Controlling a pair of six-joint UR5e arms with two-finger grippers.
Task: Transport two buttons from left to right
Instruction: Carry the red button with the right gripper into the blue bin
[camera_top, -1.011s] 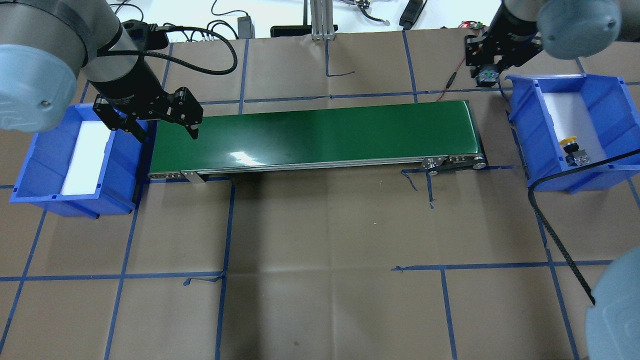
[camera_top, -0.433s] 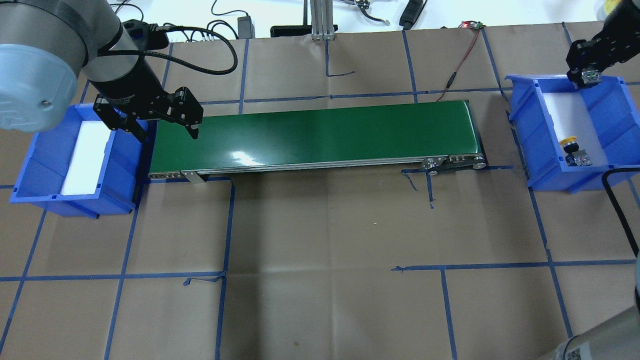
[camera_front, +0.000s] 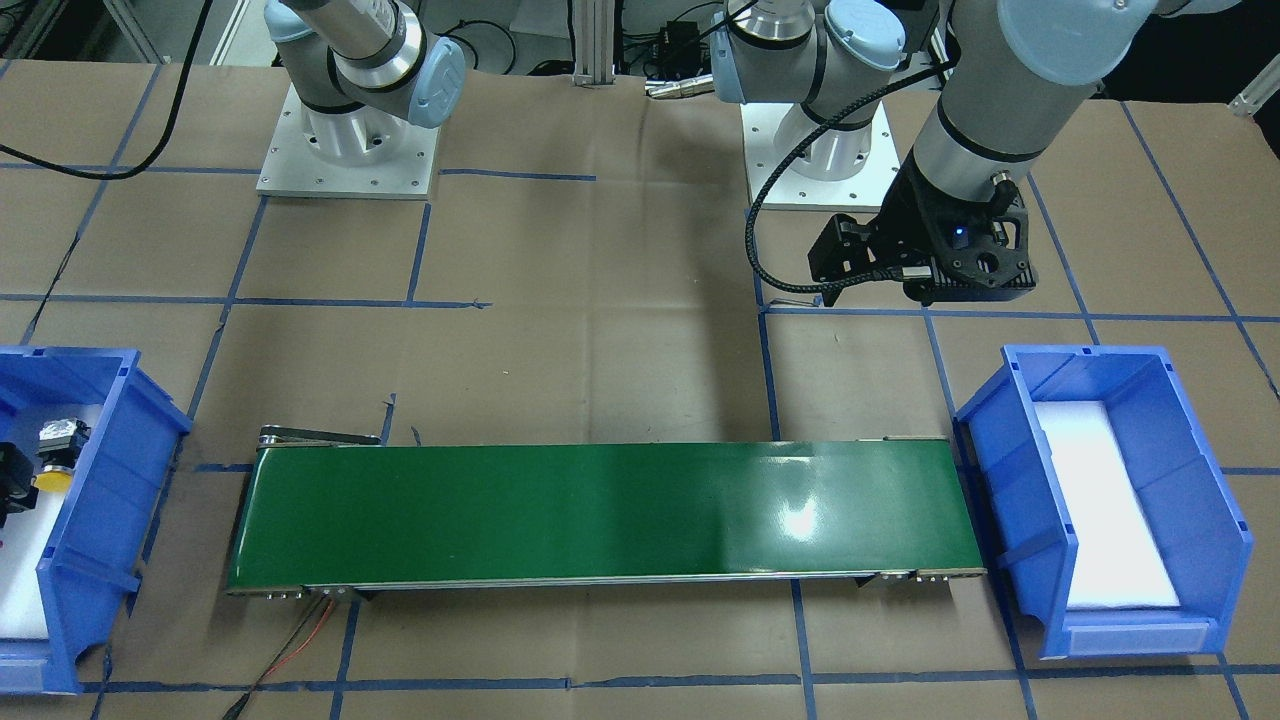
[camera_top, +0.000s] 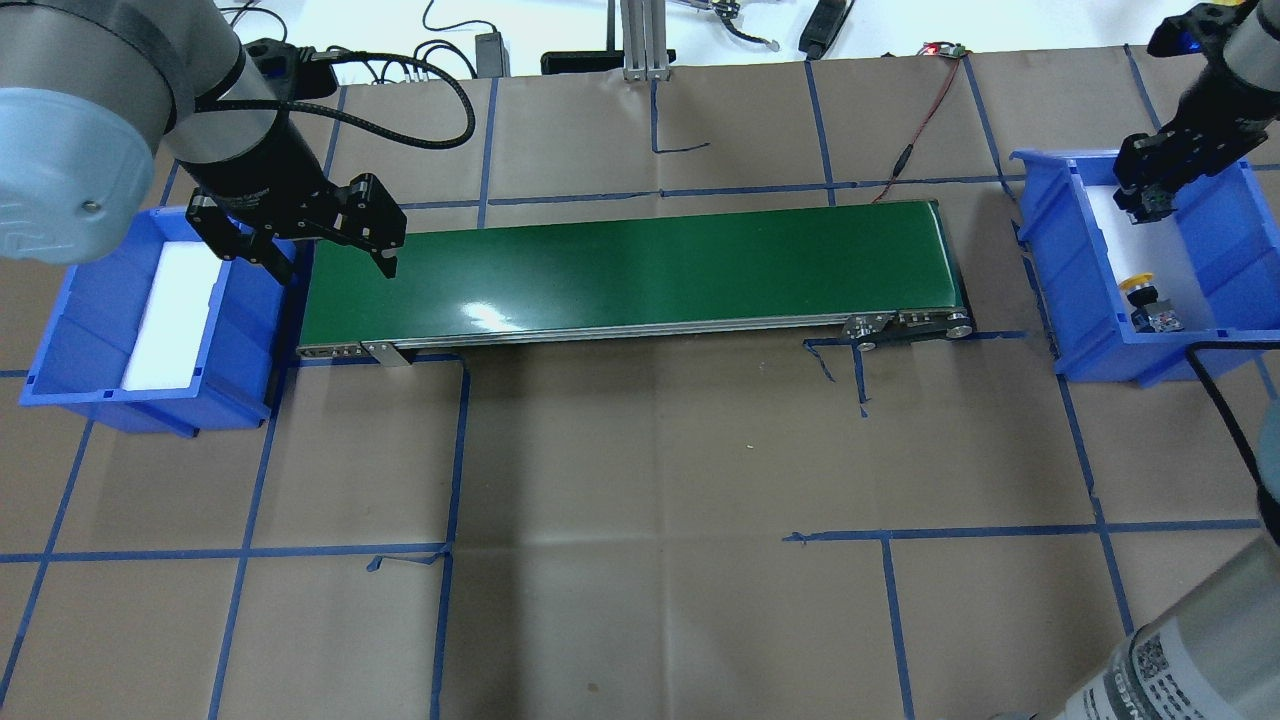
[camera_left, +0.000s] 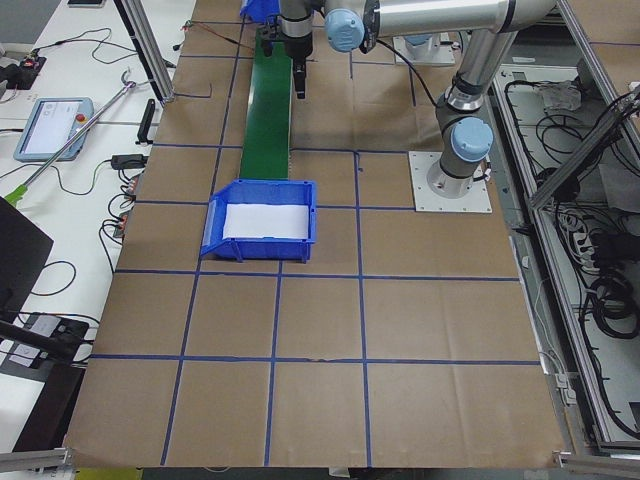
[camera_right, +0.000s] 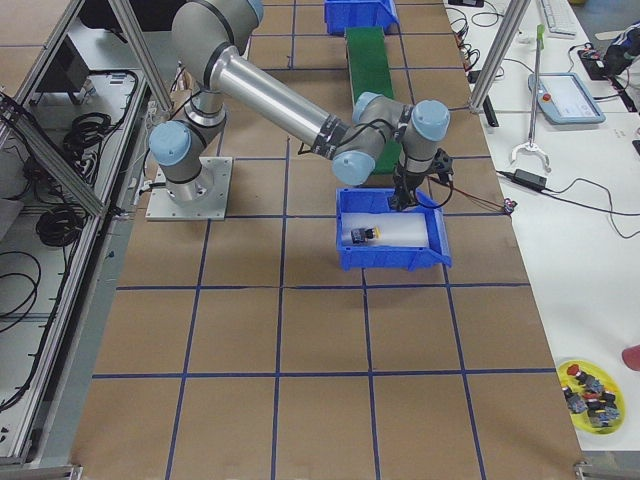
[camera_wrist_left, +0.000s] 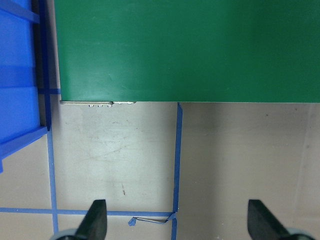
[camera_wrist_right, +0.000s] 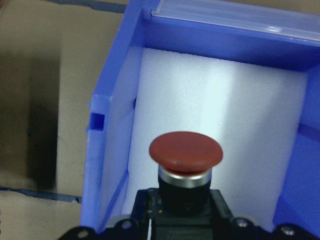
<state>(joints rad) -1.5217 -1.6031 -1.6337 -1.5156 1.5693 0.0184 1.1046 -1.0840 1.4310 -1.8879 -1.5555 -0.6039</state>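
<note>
Right bin (camera_top: 1045, 260), 3 o'clock of the conveyor belt (camera_top: 640, 270): yellow button (camera_top: 1140, 283) lies inside at the 6 o'clock end. Right gripper (camera_top: 1145, 208) hangs over the 12 o'clock end, jaws clamped on the red button (camera_wrist_right: 185, 150); its cap shows only in the right wrist view. Left bin (camera_top: 240, 330) at 9 o'clock holds a white foam liner (camera_top: 170, 310). Left gripper (camera_top: 335, 265) is over the table beside the belt's 9 o'clock end, jaws apart, clearest in the left wrist view.

Left end effector (camera_wrist_left: 180, 221) spread; right end effector (camera_top: 1147, 206) clamped.
</note>
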